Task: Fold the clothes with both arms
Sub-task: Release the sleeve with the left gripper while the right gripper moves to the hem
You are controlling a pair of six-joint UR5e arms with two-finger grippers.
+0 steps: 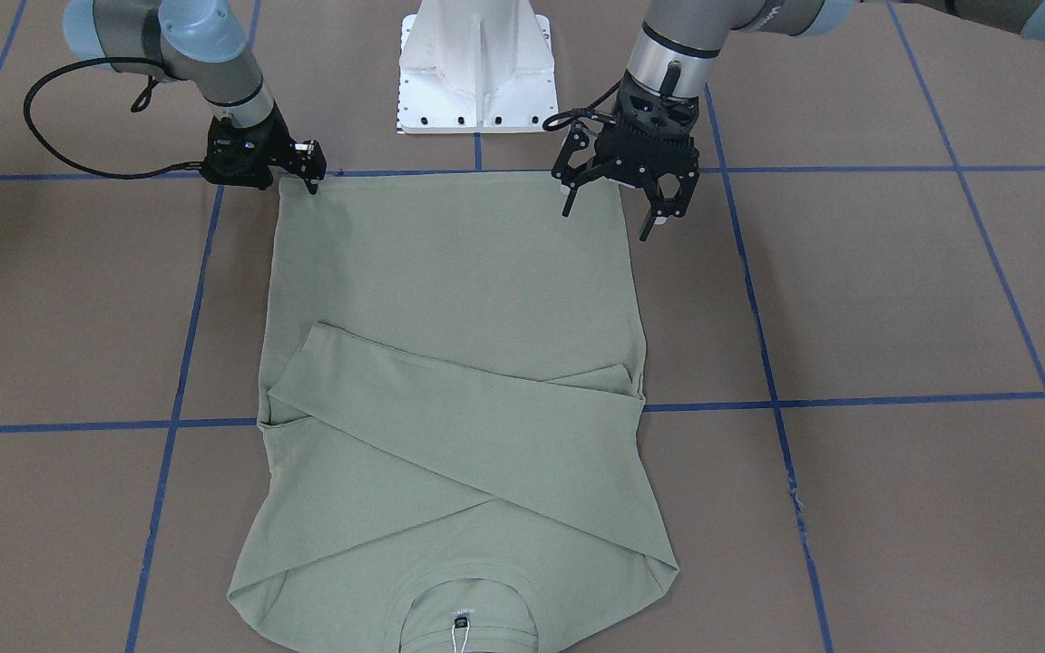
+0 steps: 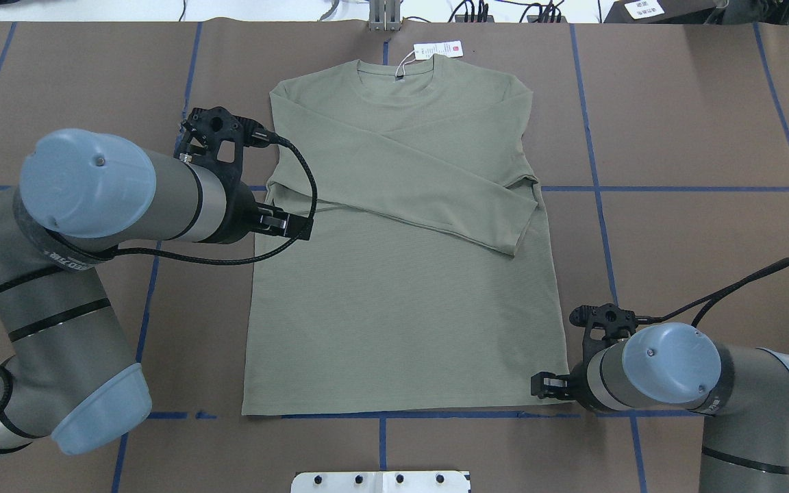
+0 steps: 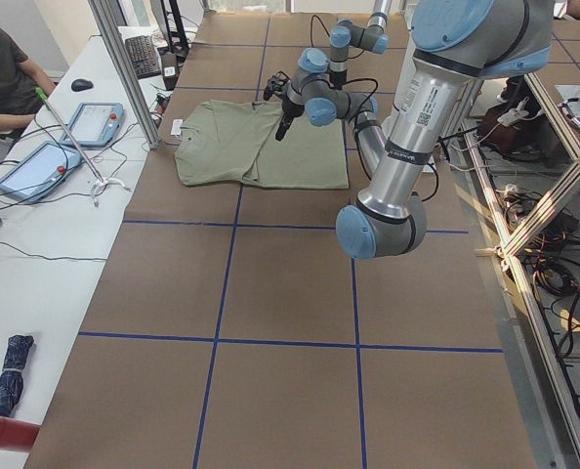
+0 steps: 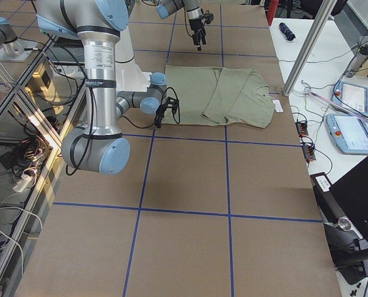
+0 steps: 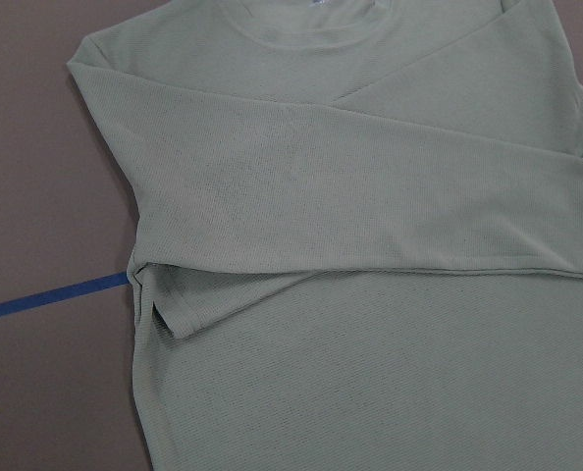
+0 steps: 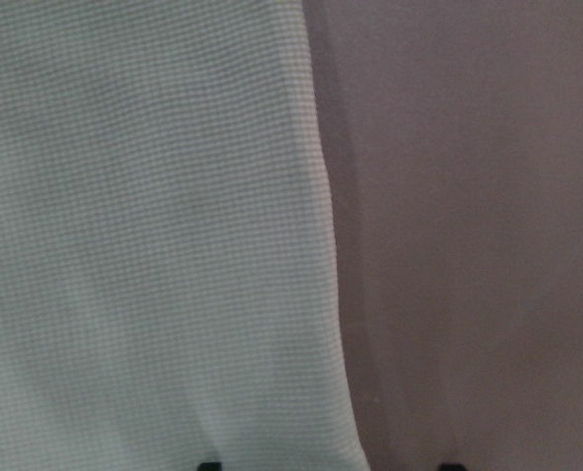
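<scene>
Brown desk (image 2: 675, 239) marked with blue tape lines (image 2: 703, 187) carries a sage-green shirt (image 2: 401, 308), spread flat with both sleeves crossed over the chest. Its collar lies on the side far from the robot, with a white hang tag (image 2: 437, 49) beside it. Left claw (image 1: 606, 225) hangs raised over the shirt's edge on its side, fingers spread wide, holding nothing. Right claw (image 1: 314, 177) sits low at a hem corner, fingertips apart, with the shirt's edge running between them.

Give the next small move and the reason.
Probably close the right gripper on its hem corner of the shirt: it sits low there, while the left gripper hangs open above.
</scene>
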